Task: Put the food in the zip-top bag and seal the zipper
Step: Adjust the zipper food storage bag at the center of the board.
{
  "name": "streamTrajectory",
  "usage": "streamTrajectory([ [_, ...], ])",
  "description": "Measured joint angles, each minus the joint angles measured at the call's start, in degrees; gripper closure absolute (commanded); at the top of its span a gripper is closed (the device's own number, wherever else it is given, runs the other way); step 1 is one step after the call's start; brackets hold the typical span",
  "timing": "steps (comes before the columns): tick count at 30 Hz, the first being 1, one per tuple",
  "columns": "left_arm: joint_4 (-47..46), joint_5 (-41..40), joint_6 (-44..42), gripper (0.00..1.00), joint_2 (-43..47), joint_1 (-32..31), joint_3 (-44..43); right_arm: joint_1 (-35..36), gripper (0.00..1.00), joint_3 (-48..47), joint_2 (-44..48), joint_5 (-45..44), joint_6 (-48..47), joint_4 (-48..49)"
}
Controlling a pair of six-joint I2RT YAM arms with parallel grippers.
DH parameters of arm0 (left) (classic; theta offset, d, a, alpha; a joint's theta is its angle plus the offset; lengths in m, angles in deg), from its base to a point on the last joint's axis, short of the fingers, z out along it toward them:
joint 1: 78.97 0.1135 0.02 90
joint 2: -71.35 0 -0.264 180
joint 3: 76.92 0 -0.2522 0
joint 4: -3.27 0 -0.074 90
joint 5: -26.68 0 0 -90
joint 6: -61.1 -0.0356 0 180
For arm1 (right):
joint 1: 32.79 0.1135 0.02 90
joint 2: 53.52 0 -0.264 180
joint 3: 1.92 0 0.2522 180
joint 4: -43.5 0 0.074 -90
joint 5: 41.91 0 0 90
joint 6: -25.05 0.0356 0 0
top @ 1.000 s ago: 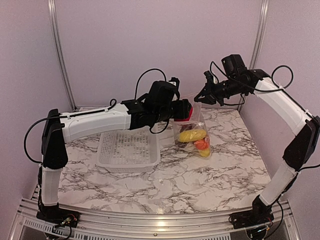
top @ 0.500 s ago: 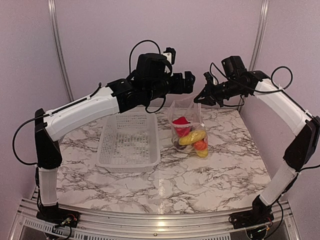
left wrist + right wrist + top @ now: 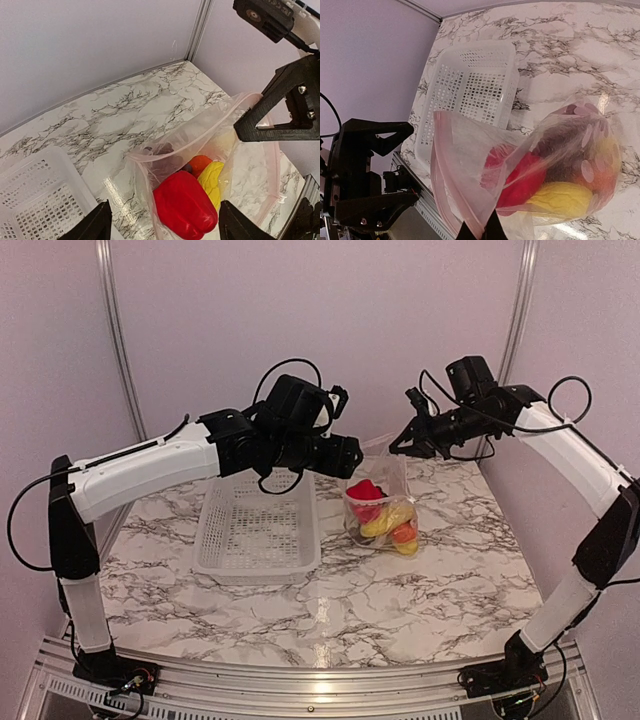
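The zip-top bag (image 3: 385, 502) stands on the marble, its mouth up and held wide. My right gripper (image 3: 401, 443) is shut on the upper edge by the pinkish zipper (image 3: 439, 175), its fingers pinching the plastic at the right wrist view's bottom edge (image 3: 480, 233). Inside lie the food pieces: red pepper (image 3: 185, 205) on top, yellow corn (image 3: 213, 181), orange fruit (image 3: 199, 163) and dark grapes (image 3: 161, 152). My left gripper (image 3: 345, 456) hovers just left of and above the mouth, open, with nothing between its fingers (image 3: 95, 226).
A white perforated basket (image 3: 258, 525) sits left of the bag with nothing visible in it. The back wall and an aluminium post (image 3: 517, 315) stand close behind the right arm. Bare marble lies in front of the bag.
A few seconds ago my left gripper held the red pepper over the bag mouth. It opened, the pepper dropped into the bag, and the arm rose, then came back down empty.
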Motion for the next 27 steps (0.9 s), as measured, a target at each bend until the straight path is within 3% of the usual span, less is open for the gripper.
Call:
streamTrajectory([
  [5, 3.4, -0.5, 2.1, 0.43, -0.1, 0.0, 1.0, 0.9, 1.00, 0.8, 0.9, 0.6, -0.8, -0.2],
  [16, 5.1, 2.7, 9.2, 0.62, -5.8, 1.5, -3.7, 2.1, 1.00, 0.1, 0.8, 1.1, -2.8, -2.5],
  [22, 7.0, 5.2, 11.1, 1.00, -7.0, 1.8, -4.2, 2.1, 1.00, -1.6, 0.1, 1.0, -3.9, -4.4],
  [27, 9.8, 8.5, 14.7, 1.00, -7.5, 1.7, -10.4, 2.2, 1.00, -9.4, -2.6, 0.5, -3.8, -7.9],
])
